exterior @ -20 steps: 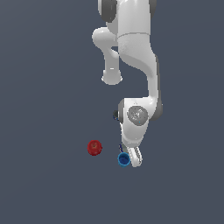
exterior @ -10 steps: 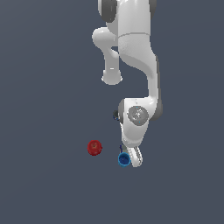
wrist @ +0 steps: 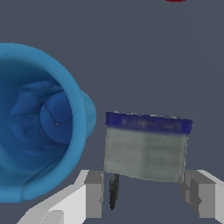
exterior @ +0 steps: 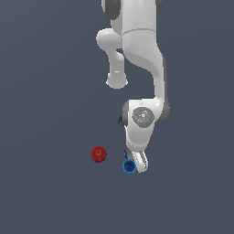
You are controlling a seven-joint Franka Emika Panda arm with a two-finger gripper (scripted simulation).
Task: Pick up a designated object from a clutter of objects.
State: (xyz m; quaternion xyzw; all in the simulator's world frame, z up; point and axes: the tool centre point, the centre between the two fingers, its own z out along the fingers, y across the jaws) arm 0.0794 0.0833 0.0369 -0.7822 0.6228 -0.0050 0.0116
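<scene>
Reaching down low, the hand (wrist: 144, 192) has its 2 fingers (wrist: 94, 192) closed, 1 on each side of the little grey tool (wrist: 144, 153) with the dark blue strip on top. The tool is held. The tool sits right between the fingers, with a finger touching it at each side. The blue cup (wrist: 39, 122) stands upright just beside the tool, next to 1 finger. A tiny bit of the red ball (wrist: 175, 0) shows far ahead of the hand. In the outside view the hand (exterior: 137, 162) is down by the blue cup (exterior: 129, 167), and the red ball (exterior: 98, 154) sits apart on the floor (exterior: 45, 91).

I think the next step is the lift. To do it well, keep the hand straight, rise slowly, and make sure the finger near the cup does not push it into the tool. Hold the grey middle, not the blue edge.
</scene>
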